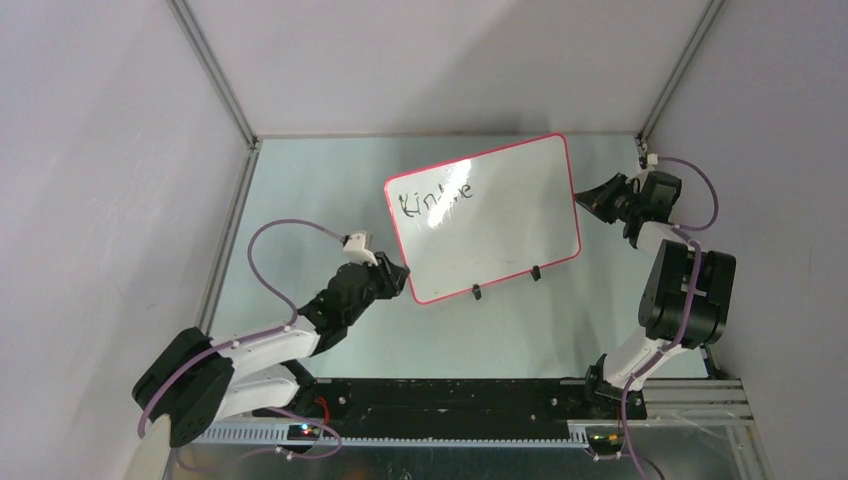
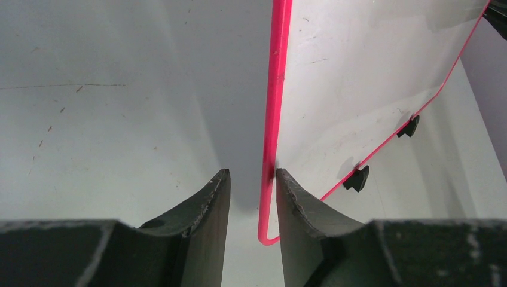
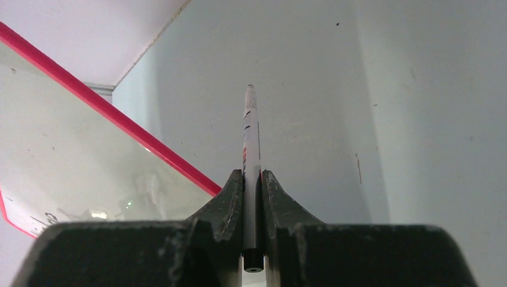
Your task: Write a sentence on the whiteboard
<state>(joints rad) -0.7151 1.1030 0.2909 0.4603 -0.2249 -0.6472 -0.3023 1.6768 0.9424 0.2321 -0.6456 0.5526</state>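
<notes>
The large glossy white rectangular whiteboard [image 1: 510, 225] with a thin red-pink rim lies slanted in the middle of the pale grey worktop [image 1: 300, 200]. Its two small black clip feet [image 1: 477, 292] are on the near edge. The black handwritten sentence [image 1: 435, 200] sits in the board's upper left corner. It is only a first word so far: it starts with "Kind" and runs a few letters further, which are partly lost in glare. The left gripper [image 1: 397, 273] is at the board's near left corner, probably to steady the board against the push of writing. In the left wrist view its jaws stand partly open with the rim running into the gap. One finger touches the rim and the other stands clear of it, so this looks like a brace, not a clamp. The right gripper [image 1: 590, 198] is closed tight on a slim white-barrelled marker [image 3: 251, 143], which points straight out past its fingertips and has a black butt end behind them. That gripper hovers just beside the board's right edge, well apart from the written letters. In the right wrist view the board lies off to the left and the marker tip is off its surface. To go on writing, the tip would probably have to cross most of the board to reach the end of the first word.
</notes>
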